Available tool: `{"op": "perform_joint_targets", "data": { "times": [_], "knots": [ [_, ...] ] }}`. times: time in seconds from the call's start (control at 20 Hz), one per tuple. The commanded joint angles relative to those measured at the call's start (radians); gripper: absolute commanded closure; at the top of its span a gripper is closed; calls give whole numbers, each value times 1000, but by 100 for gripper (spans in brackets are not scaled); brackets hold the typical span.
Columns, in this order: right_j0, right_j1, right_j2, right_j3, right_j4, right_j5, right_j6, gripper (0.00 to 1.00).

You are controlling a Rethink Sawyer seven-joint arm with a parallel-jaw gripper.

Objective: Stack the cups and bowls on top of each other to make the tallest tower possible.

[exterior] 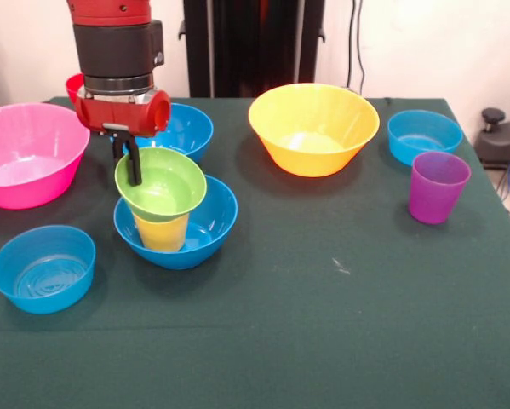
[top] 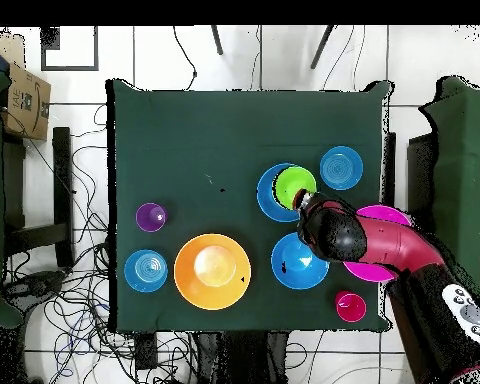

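Note:
The tower stands left of centre: a deep blue bowl [exterior: 205, 232] holds an upright yellow cup [exterior: 163, 233], and a lime green bowl [exterior: 165, 183] sits on the cup. My gripper [exterior: 127, 160] comes down from above at the green bowl's left rim. One finger is inside the bowl and one outside, shut on the rim. From overhead the gripper [top: 302, 198] covers the edge of the green bowl [top: 292, 182] inside the blue bowl [top: 270, 196]. The purple cup [exterior: 438, 186] stands alone at the right. The red cup [exterior: 73, 85] is mostly hidden behind the arm.
The pink bowl [exterior: 25, 153] is at the left and a light-blue bowl [exterior: 43, 267] at the front left. A second deep blue bowl [exterior: 191, 128] sits behind the tower. The yellow-orange bowl [exterior: 312, 128] and another light-blue bowl [exterior: 423, 135] are at the back right.

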Motion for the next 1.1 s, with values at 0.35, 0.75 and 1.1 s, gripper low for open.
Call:
{"op": "perform_joint_targets", "data": {
  "times": [0.35,0.75,1.1],
  "knots": [
    [-5,-73,67,1,-55,228,-173,100],
    [53,-180,111,-4,48,381,-114,100],
    [139,-230,91,-71,119,524,-32,100]
  ]
}}
